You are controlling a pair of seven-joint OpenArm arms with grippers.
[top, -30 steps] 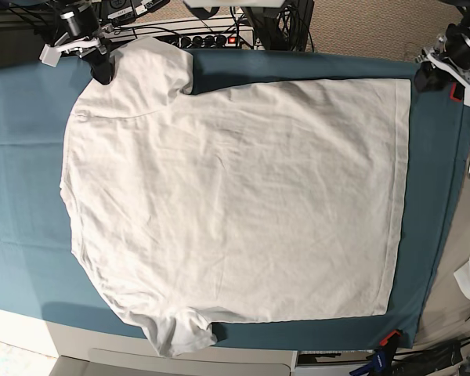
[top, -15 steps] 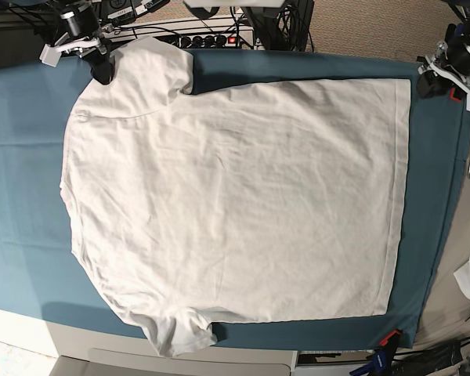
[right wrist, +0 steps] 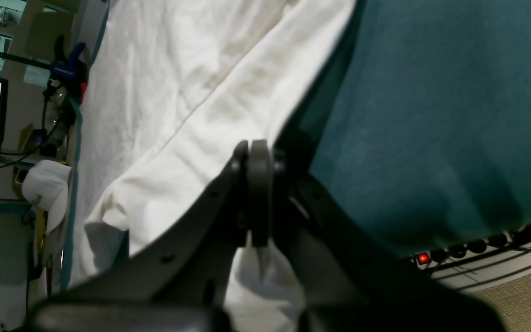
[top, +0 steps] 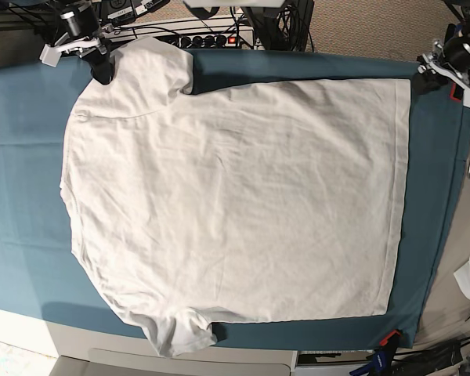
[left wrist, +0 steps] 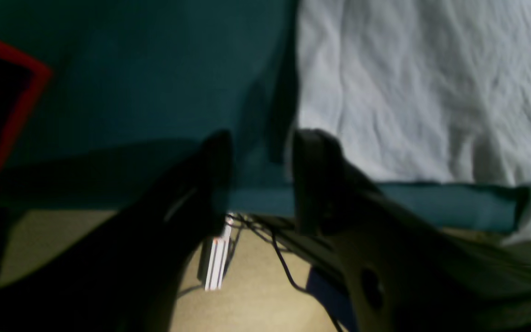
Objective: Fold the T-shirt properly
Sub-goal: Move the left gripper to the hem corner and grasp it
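The T-shirt [top: 235, 204] lies flat across the teal counter [top: 23, 188]. The right claw [right wrist: 258, 193] at eleven o'clock apparently pinches its sleeve; the left claw [left wrist: 258, 184], at two o'clock, hangs spread.

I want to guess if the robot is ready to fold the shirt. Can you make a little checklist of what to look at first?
1. T-shirt lying flat on the teal table cloth: ok, spread out with only light wrinkles.
2. Right pincer gripping the shirt: ok, shut on the sleeve edge.
3. Left pincer gripping the shirt: not ok, open, one finger just at the hem corner, nothing between the fingers.
4. Both sleeves in sight: ok, one at each side of the cloth.
5. Shirt clear of the table's edges: cannot tell, the near sleeve reaches the cloth's edge.
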